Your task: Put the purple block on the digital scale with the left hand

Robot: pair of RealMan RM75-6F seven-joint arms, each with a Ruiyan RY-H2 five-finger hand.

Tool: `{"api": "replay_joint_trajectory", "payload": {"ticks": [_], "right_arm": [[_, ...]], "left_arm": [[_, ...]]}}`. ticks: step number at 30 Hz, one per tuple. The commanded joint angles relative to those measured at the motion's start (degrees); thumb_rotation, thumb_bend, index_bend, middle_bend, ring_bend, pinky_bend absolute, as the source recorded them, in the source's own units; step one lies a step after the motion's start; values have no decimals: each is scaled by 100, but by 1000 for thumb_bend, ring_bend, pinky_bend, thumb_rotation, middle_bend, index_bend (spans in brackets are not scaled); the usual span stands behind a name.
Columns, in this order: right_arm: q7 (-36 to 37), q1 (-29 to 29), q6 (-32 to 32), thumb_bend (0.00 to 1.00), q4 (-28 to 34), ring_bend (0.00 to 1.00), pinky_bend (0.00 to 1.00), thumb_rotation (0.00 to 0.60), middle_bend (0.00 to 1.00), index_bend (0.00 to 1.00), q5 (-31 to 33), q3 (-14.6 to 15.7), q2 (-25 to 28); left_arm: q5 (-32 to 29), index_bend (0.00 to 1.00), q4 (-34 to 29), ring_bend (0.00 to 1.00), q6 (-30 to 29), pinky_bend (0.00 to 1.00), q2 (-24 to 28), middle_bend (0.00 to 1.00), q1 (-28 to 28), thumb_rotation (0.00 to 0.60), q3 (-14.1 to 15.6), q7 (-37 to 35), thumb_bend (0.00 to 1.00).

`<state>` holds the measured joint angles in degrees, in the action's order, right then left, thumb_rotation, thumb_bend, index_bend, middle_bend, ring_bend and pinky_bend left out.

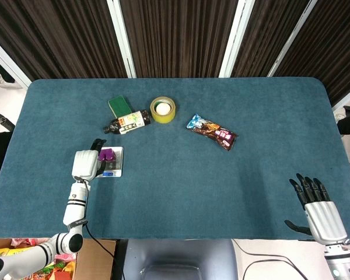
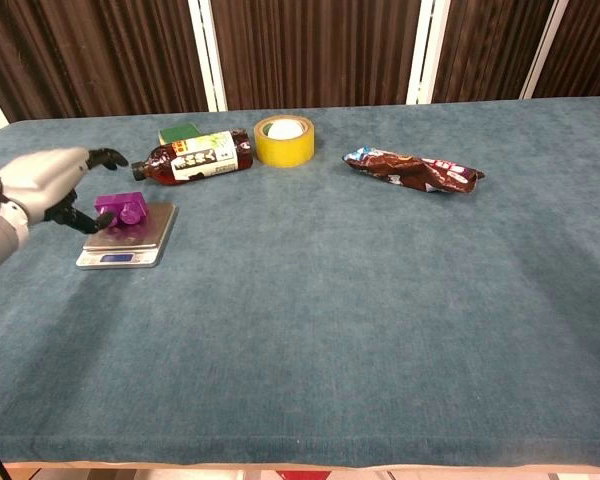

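The left hand (image 2: pixel 48 184) sits just left of the digital scale (image 2: pixel 128 234), fingers spread apart and holding nothing, near the left edge of the blue table (image 1: pixel 181 175). One purple block (image 2: pixel 119 208) lies on the scale's plate, its long axis roughly left to right in the chest view. The right hand (image 1: pixel 316 204) is held open above the table's near right corner, fingers apart. One bottle (image 1: pixel 127 122), one snack packet (image 1: pixel 211 132), one roll of yellow tape (image 1: pixel 163 109) and one green sponge (image 1: pixel 119 105) lie toward the far side, with bare cloth across the middle.
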<state>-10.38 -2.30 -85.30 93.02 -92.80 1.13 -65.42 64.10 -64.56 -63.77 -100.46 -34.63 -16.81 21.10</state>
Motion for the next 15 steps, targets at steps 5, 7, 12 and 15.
{"api": "replay_joint_trajectory", "payload": {"ticks": [5, 7, 12, 15], "right_arm": [[-75, 13, -14, 154, -1, 0, 0, 600, 0, 0, -23, 17, -16], [-86, 25, -34, 154, -3, 0, 0, 600, 0, 0, -33, 23, -23], [-161, 39, -70, 154, -1, 0, 0, 600, 0, 0, -53, 18, -56], [-245, 36, -75, 154, 10, 0, 0, 600, 0, 0, -66, 13, -88]], "left_arm": [[1407, 96, -1229, 581, -1298, 729, 1031, 80, 880, 600, 893, -992, 388], [1846, 57, -1488, 294, -1659, 386, 1478, 52, 1272, 600, 1366, -1384, 387], [2534, 0, -1371, 9, -2822, 49, 1967, 0, 2196, 600, 2081, -1994, 390], [2692, 0, -1176, 0, -3102, 26, 2044, 0, 2428, 600, 2182, -2239, 391]]}}
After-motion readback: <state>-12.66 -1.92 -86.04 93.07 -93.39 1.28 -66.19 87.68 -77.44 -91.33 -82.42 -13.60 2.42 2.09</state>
